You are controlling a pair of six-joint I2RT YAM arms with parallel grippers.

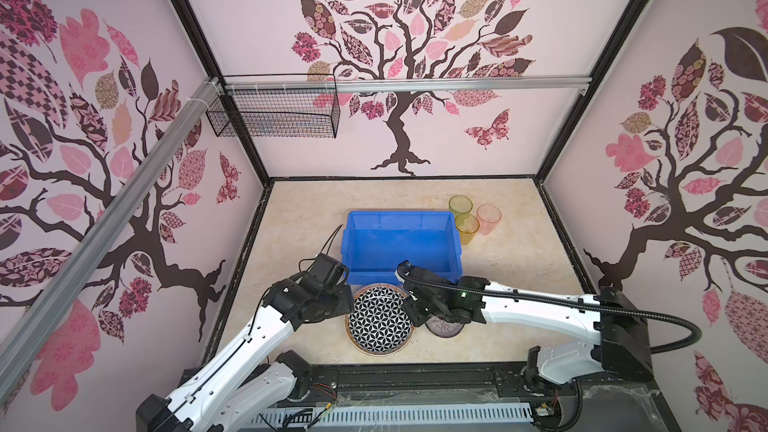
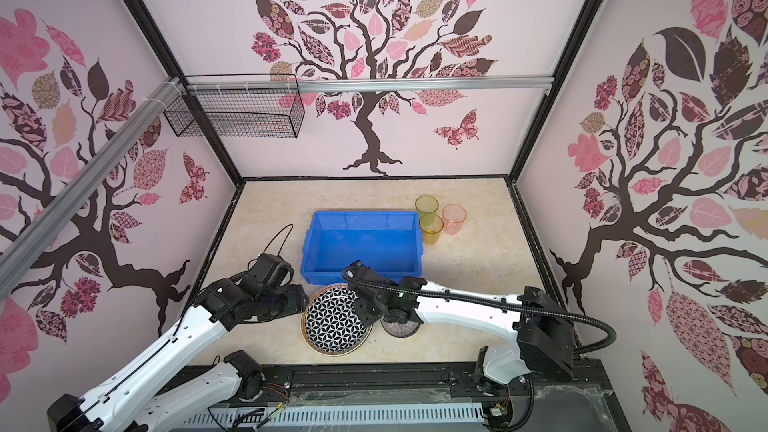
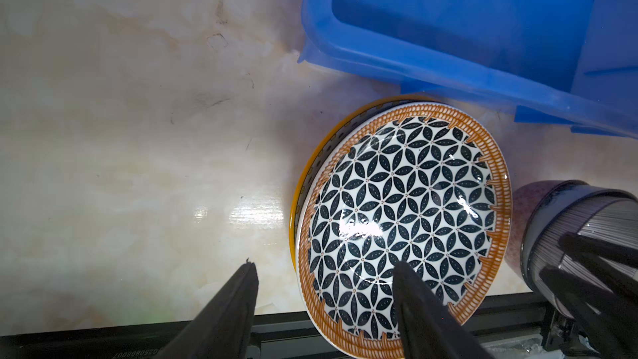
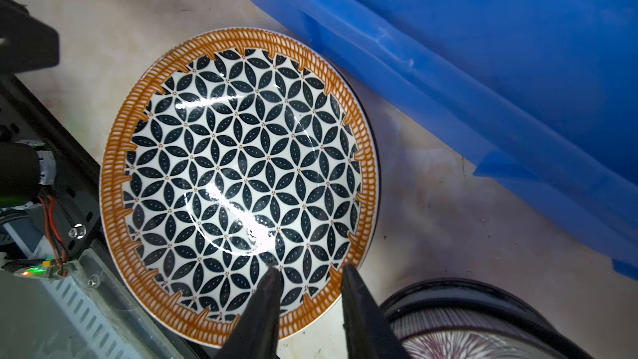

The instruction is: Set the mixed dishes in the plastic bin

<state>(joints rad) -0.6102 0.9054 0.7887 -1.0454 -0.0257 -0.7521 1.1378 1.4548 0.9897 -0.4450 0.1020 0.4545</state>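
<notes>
Black-and-white geometric plate (image 1: 380, 320) on the table (image 1: 519, 284), just in front of the blue bin (image 1: 399, 214), with a gripper at either edge
The plate rests on a second plate (image 3: 310, 164) with a yellow dotted rim, its far edge just beside the bin's near wall. The right gripper (image 4: 310, 269) straddles the orange rim, one finger (image 4: 262, 305) over the patterned inside and the other (image 4: 362, 312) outside; a gap shows between them, and I cannot tell whether they pinch the rim. The left gripper (image 3: 325, 267) is spread wide and grasps nothing, one finger above the plate, the other above bare table. A purple-striped bowl (image 4: 466, 333) sits just beside the plate on the right arm's side; three cups (image 1: 467, 224) stand by the bin's far right corner
</notes>
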